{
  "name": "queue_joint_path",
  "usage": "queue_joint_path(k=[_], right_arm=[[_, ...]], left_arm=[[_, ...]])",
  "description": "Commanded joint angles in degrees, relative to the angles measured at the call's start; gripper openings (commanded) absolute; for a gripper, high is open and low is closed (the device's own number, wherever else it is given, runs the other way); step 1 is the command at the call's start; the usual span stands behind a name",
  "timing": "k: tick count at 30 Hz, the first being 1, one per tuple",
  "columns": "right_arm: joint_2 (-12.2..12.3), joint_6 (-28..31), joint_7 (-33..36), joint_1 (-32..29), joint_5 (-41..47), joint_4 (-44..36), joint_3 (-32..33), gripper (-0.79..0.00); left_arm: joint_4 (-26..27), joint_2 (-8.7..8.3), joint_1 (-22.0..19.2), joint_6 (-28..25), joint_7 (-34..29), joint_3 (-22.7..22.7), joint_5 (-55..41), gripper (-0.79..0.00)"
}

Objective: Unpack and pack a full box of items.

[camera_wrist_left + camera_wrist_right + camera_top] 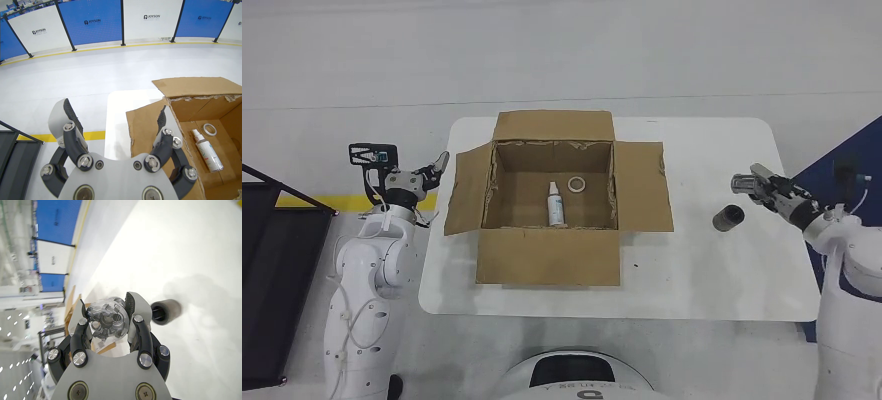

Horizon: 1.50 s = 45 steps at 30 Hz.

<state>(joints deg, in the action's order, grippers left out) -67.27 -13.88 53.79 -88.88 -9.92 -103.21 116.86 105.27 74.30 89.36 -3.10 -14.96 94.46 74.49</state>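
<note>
At tabletop (692, 285) centre: open cardboard box (547, 258), flaps folded out. Inside, on box floor: spray bottle (556, 206) lying flat, tape ring (578, 184) just beside. Left claw (114, 106) spread, empty, near box's left flap. Right claw (105, 302) pinching clear geared disc (106, 321) over tabletop's right end, near dark cylinder (728, 217) standing upright.

Spread left end effector (115, 104) beside box (198, 111) holding bottle (207, 151) and ring (209, 129).
</note>
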Motion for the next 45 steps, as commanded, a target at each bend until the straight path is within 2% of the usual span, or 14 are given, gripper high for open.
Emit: queue_joint_path(k=[1, 7, 18, 20, 22, 25, 27, 30, 33, 37, 42, 45], right_arm=[[-0.11, 2.03, 0.20, -0.51, 3.45, -1.74, -1.14, -0.785], [-0.17, 4.34, 1.19, -1.65, 10.29, -3.74, -2.66, -0.785], [-0.14, 4.32, 1.33, -1.69, 10.51, -3.68, -2.54, -0.785], [-0.40, 5.77, 0.64, -1.57, 14.05, -5.33, -4.20, -0.785], [-0.25, 7.86, 2.76, -0.83, 11.22, -8.85, -8.84, -0.785], [-0.19, 8.42, 4.56, 3.74, 6.55, -12.39, -18.92, -0.785], [-0.34, 8.27, 5.34, 7.68, 5.44, -12.39, -25.39, -0.785], [-0.55, 6.46, 7.61, 12.96, -1.28, -12.22, -35.68, -0.785], [-1.01, 3.54, 7.49, 17.87, -9.07, -8.96, -44.50, -0.785], [-1.96, 1.35, 6.58, 24.24, -14.74, -1.65, -53.04, -0.785], [-3.24, 2.55, 5.88, 30.07, -27.77, 5.72, -64.43, -0.785], [-4.27, 1.02, 4.69, 32.49, -30.77, 9.12, -68.46, -0.686]], left_arm=[[0.00, 0.00, 0.00, 0.00, 0.00, 0.00, 0.00, 0.000], [0.00, 0.00, 0.00, 0.00, 0.00, 0.00, 0.00, 0.000], [0.00, 0.00, 0.00, 0.00, 0.00, 0.00, 0.00, 0.000], [0.00, 0.00, 0.00, 0.00, 0.00, 0.00, 0.00, 0.000], [0.00, 0.00, 0.00, 0.00, 0.00, 0.00, 0.00, 0.000], [0.00, 0.00, 0.00, 0.00, 0.00, 0.00, 0.00, 0.000], [0.00, 0.00, 0.00, 0.00, 0.00, 0.00, 0.00, 0.000], [0.00, 0.00, 0.00, 0.00, 0.00, 0.00, 0.00, 0.000], [0.00, 0.00, 0.00, 0.00, 0.00, 0.00, 0.00, 0.000], [0.00, 0.00, 0.00, 0.00, 0.00, 0.00, 0.00, 0.000], [0.00, 0.00, 0.00, 0.00, 0.00, 0.00, 0.00, 0.000], [0.00, 0.00, 0.00, 0.00, 0.00, 0.00, 0.00, 0.000]])
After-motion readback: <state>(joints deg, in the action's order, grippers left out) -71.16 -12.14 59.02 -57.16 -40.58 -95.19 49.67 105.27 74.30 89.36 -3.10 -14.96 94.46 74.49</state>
